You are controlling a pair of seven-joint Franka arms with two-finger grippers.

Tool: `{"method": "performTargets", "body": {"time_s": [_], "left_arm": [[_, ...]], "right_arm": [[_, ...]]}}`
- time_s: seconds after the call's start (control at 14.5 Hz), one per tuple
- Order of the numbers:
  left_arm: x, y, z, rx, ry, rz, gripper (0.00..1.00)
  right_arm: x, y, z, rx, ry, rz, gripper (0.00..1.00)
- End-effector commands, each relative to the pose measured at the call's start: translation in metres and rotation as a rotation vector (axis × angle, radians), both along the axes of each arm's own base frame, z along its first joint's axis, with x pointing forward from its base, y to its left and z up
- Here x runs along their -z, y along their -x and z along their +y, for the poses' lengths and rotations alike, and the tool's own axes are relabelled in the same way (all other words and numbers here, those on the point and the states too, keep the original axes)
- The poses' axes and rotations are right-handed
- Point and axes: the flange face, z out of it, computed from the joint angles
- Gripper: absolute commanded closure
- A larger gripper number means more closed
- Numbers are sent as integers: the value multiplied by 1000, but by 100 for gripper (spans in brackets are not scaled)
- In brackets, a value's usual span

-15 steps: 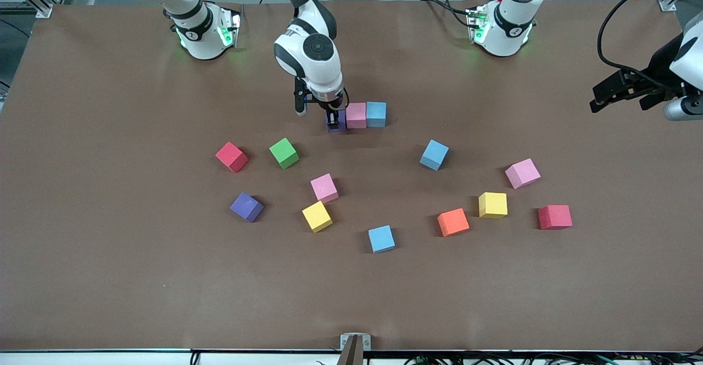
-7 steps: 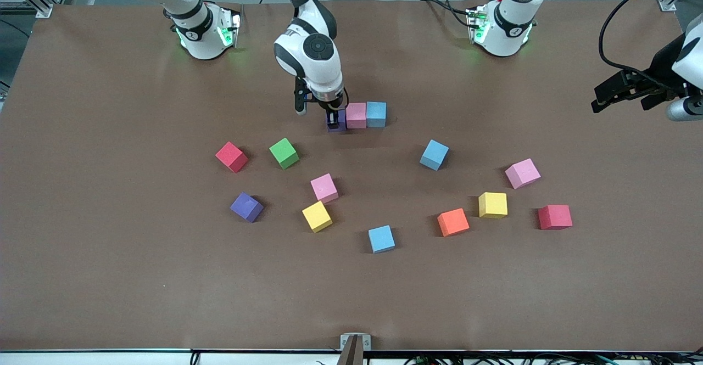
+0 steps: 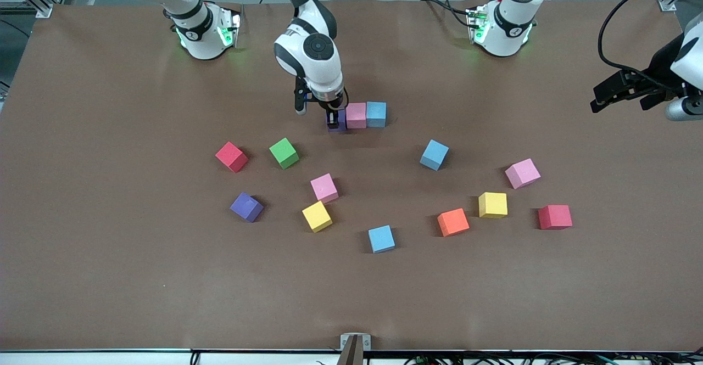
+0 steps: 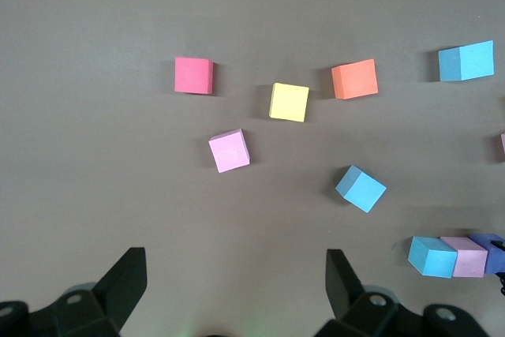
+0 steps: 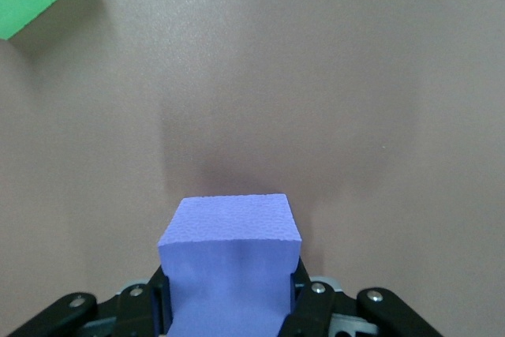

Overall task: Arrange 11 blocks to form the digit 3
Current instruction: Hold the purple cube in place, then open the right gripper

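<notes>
My right gripper (image 3: 335, 121) is shut on a purple block (image 3: 335, 125), held low at the table against a pink block (image 3: 356, 115). A light blue block (image 3: 376, 113) continues that row. The right wrist view shows the purple block (image 5: 229, 258) filling the jaws of the right gripper (image 5: 229, 305). Loose blocks lie nearer the camera: green (image 3: 284, 152), pink (image 3: 324, 187), purple (image 3: 246, 207), yellow (image 3: 317, 216), light blue (image 3: 381, 239), light blue (image 3: 434, 154), orange (image 3: 453, 222), yellow (image 3: 492, 205), pink (image 3: 522, 173). My left gripper (image 3: 596, 100) waits open and empty over the left arm's end of the table, its fingertips wide apart (image 4: 235, 282).
Two red cubes lie among the loose blocks, one (image 3: 231, 156) beside the green block and one (image 3: 554, 217) beside the yellow block toward the left arm's end. The brown table (image 3: 110, 277) runs bare toward the camera edge.
The left gripper has not moved; the right gripper and all the blocks stand as before.
</notes>
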Motion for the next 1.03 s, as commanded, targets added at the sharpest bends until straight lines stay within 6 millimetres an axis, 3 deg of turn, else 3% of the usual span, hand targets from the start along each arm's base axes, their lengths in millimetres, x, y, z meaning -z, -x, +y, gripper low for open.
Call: {"method": "performTargets", "body": {"time_s": [0.0, 0.69, 0.76, 0.83, 0.96], "left_arm": [[-4, 6, -1, 14, -10, -13, 0], [-1, 4, -12, 35, -11, -8, 0], [-1, 3, -13, 35, -10, -8, 0], [-1, 3, -13, 35, -10, -8, 0], [-1, 2, -12, 34, -8, -11, 0]], "right_arm": [[15, 18, -1, 21, 10, 13, 100], [13, 17, 2, 22, 6, 12, 98], [13, 17, 2, 20, 6, 12, 90], [13, 16, 1, 22, 6, 11, 75], [12, 15, 2, 20, 5, 10, 58]]}}
